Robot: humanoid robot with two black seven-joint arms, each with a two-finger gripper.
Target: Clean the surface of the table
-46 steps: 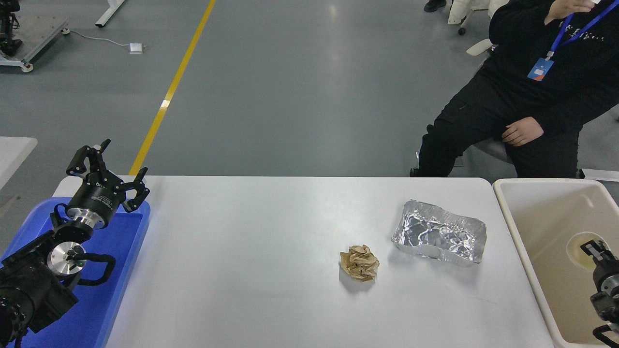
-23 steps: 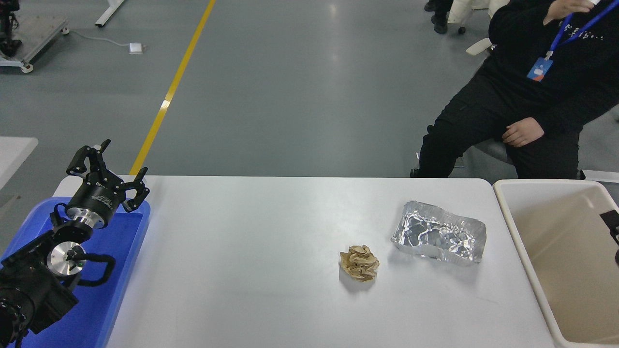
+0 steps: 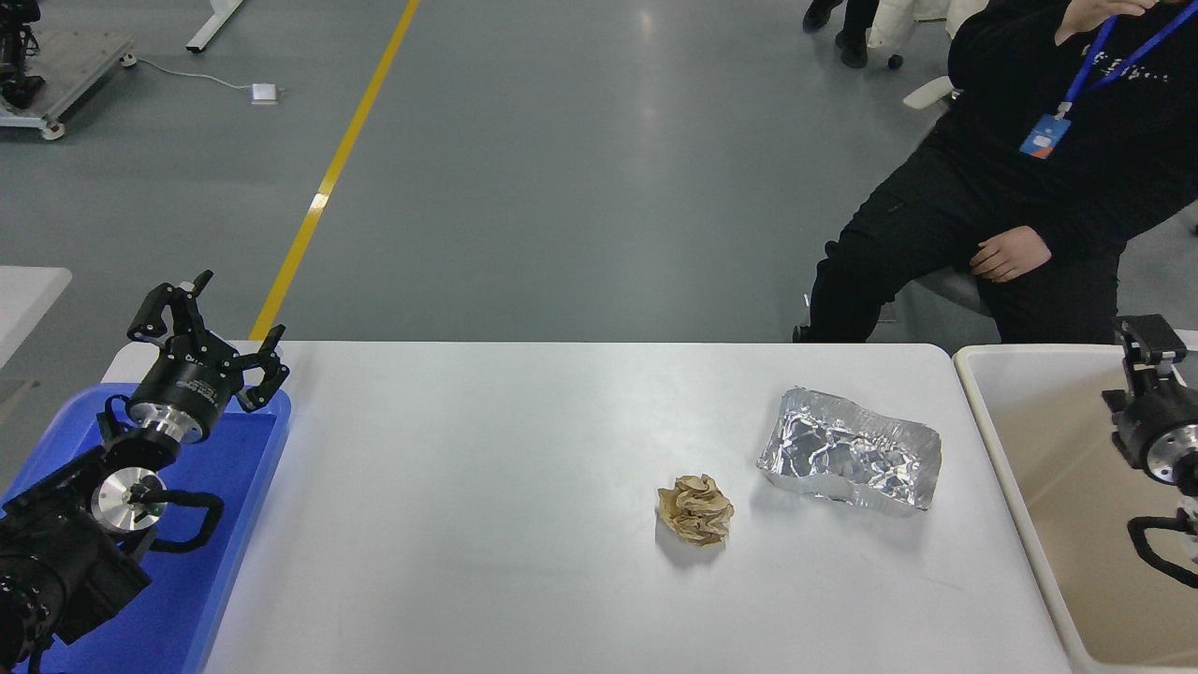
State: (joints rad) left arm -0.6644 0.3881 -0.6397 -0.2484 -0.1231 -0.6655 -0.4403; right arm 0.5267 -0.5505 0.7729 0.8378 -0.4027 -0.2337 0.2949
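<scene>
The white table surface (image 3: 468, 505) holds a crumpled brown paper ball (image 3: 695, 508) right of centre. A crushed silver foil tray (image 3: 850, 461) lies just beyond it to the right. My right gripper (image 3: 1147, 343) hangs at the picture's right edge, above the beige bin (image 3: 979, 402), well apart from both pieces of rubbish. Its arm is partly cut off by the frame. My left gripper (image 3: 211, 314) is parked open above the far end of the blue tray (image 3: 239, 487), holding nothing.
A person in black sits beyond the table's far right corner, one hand (image 3: 1009, 254) resting on a thigh. The blue tray sits on the table's left end and the beige bin off its right end. Grey floor with a yellow line (image 3: 328, 178) lies behind.
My right arm has risen from low inside the beige bin to its far end at the right edge. A pale round thing seen in the bin a second ago no longer shows. The left arm is still.
</scene>
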